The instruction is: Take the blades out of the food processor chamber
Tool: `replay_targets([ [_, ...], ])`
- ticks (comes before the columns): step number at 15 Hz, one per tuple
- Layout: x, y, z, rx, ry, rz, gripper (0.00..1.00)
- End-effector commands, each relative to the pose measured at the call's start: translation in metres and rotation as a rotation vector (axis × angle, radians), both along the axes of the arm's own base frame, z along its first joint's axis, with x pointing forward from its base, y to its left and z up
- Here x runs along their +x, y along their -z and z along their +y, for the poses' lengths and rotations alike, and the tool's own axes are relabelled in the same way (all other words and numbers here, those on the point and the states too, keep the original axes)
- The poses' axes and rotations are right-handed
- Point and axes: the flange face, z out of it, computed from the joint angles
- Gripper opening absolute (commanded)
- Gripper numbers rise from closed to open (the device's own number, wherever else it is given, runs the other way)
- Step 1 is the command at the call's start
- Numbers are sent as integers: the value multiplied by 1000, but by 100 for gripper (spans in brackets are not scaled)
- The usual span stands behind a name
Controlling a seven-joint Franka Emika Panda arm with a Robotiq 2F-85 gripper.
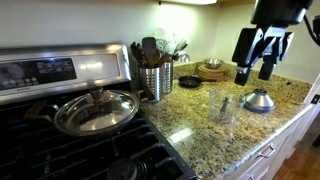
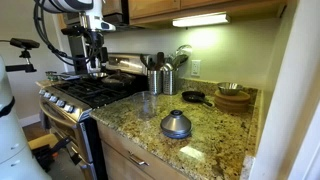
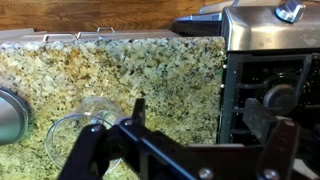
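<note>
**Hand open above counter; blades in chamber**

Range (image 1: 60, 125): black grates, with a lidded steel pan (image 1: 95, 110) on a burner. The granite countertop (image 1: 200, 130) runs alongside it.

My gripper (image 1: 255, 72) hangs in the air above the counter, well clear of everything on it. Its fingers (image 3: 135, 118) are spread wide with nothing between them. In the wrist view only bare granite and the edge of the range show in the gap.

A steel utensil holder (image 1: 153, 80), full of tools, stands on the counter next to the range. A silver dome-shaped object (image 1: 258, 100) sits on the granite just beside the food processor chamber (image 1: 222, 108).

The chamber is clear and upright, between range and dome. In the wrist view it lies off to the side of my fingers, not between them.

The blades (image 1: 224, 103) stand inside the chamber, grey spindle upright.
</note>
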Motion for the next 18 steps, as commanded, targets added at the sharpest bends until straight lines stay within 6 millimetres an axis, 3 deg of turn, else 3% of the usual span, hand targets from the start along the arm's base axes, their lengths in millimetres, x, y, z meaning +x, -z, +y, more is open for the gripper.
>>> replay_targets([
  [1,0,0,0,0,0,0,100],
  [9,9,2,-5,-1,8,3,100],
  [11,21,6,-14,-8,36,-4,100],
  [18,90,37,-59,-55,131,-30,100],
])
